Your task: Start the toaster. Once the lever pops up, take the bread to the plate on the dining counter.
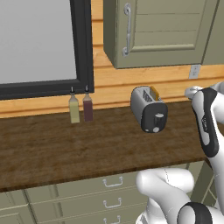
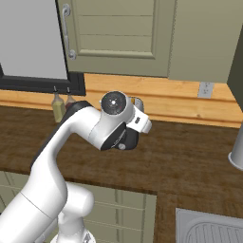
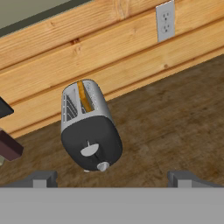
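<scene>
The silver-grey toaster (image 3: 89,127) stands on the dark wood worktop (image 3: 175,118) near the wooden back wall, its black end panel turned toward me. A golden slice of bread (image 3: 85,97) sits down in one slot. The lever (image 3: 89,150) shows on the panel above a light round knob (image 3: 103,166). My gripper (image 3: 113,180) is open wide and empty, hanging short of the toaster, which lies slightly left of its centre line. In the left base view the toaster (image 1: 148,109) holds the bread (image 1: 154,92) left of my arm. The plate and the dining counter are out of view.
Two small bottles (image 1: 74,109) (image 1: 88,107) stand left of the toaster under a dark-framed window (image 1: 83,43). A wall outlet (image 3: 166,19) is on the wood backsplash. Cabinets hang above. A sink (image 2: 209,228) and a grey vessel (image 2: 236,152) lie to the right.
</scene>
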